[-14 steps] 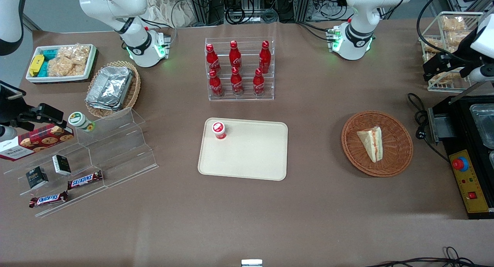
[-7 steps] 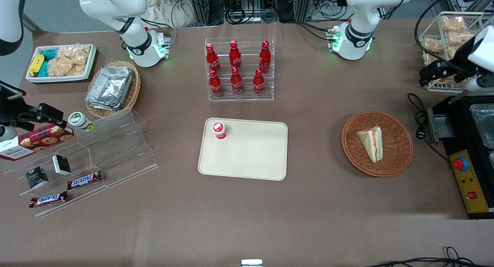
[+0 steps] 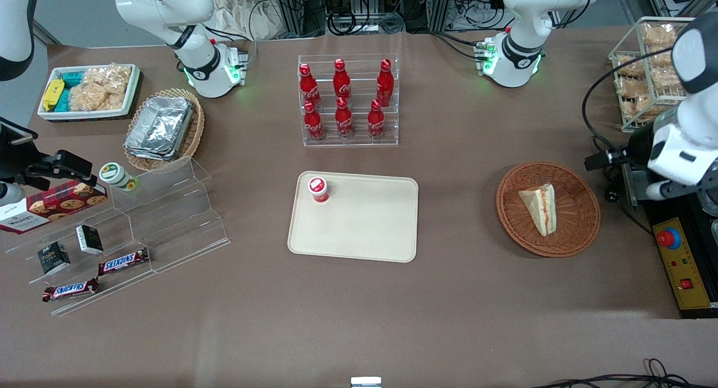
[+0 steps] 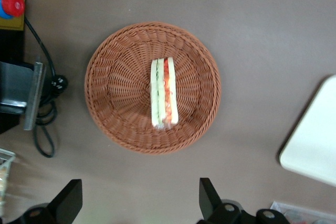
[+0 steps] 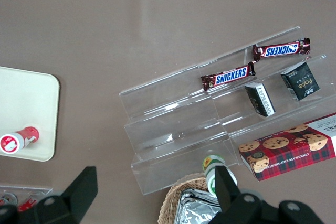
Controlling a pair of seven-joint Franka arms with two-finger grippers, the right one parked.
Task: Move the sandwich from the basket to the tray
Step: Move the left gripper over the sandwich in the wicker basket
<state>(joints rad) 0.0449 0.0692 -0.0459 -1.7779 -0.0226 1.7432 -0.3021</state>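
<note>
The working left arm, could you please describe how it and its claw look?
The left arm has glossy white rounded shells with dark joint sections and a black cable looping beside it. Its claw, above the table near the basket, has black, angular fingers set wide apart.

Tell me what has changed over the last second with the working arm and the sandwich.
The working arm has swung in from the table's edge near the wire snack rack toward the basket. Its gripper now hangs open beside the basket, holding nothing. The sandwich lies in the basket as before, untouched. The tray and the small red bottle on it have not moved.
</note>
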